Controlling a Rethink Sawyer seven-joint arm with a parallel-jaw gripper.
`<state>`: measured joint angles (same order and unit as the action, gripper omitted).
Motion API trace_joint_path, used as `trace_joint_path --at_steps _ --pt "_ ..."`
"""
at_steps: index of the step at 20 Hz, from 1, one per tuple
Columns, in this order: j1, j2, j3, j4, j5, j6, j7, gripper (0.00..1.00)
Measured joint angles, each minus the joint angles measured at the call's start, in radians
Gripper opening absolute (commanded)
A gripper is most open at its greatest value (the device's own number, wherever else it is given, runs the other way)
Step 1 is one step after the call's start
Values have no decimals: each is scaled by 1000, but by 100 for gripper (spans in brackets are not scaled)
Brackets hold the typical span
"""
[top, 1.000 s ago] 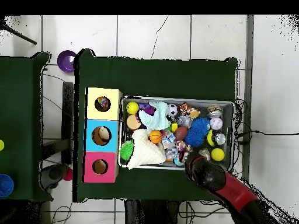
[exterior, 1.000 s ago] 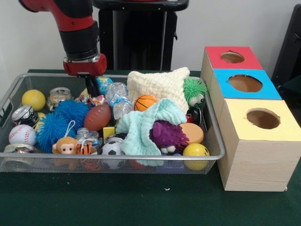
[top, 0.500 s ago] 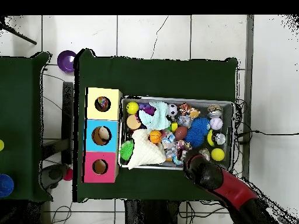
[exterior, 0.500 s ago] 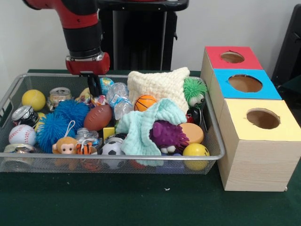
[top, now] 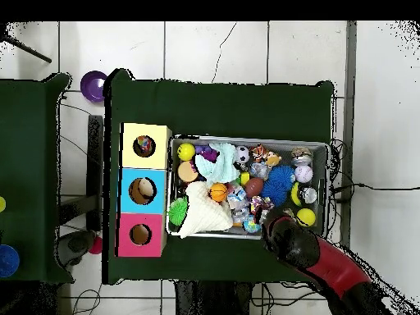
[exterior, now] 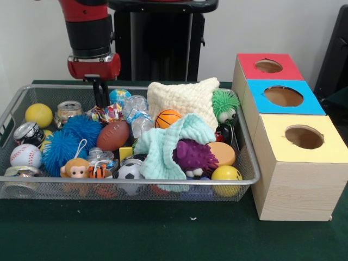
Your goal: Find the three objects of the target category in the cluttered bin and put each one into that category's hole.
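Gripper (exterior: 100,97) hangs over the far-left part of the wire bin (exterior: 247,157). Fingers look pressed together w/ nothing between them, tips just above the clutter. From the overhead view the arm hides the tips, so no check there.

Directly below the tips: crinkly wrapped candy (exterior: 110,113). Just beside it, away from the arm, a small blue-green ball (exterior: 118,96) and a clear crumpled plastic piece (exterior: 136,111). Nearer the camera from the tips: brown football (exterior: 113,135) and spiky blue balls (exterior: 73,136). Further out, toward the boxes: cream knit cloth (exterior: 179,98), mini basketball (exterior: 167,117), mint cloth (exterior: 168,144).

Target category isn't stated. Sorting box sits right against the bin's other end: red hole (exterior: 268,66), blue hole (exterior: 283,96), yellow hole (exterior: 304,137).

Step, as judged: search/pick phase, empty-handed, nothing in transit. Next move calls for choosing a target, opening the fingers, then dropping straight onto it w/o snagging wrappers or cloth.
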<state>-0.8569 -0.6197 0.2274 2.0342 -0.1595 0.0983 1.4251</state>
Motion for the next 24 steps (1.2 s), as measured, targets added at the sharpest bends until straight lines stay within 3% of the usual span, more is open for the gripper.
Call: trace_joint_path --at_steps 15,16,24 --pt "0 -87 0 1 1 193 0 0" --pt "0 -92 0 1 1 201 0 100" --pt "-14 -97 1 1 1 200 0 100"
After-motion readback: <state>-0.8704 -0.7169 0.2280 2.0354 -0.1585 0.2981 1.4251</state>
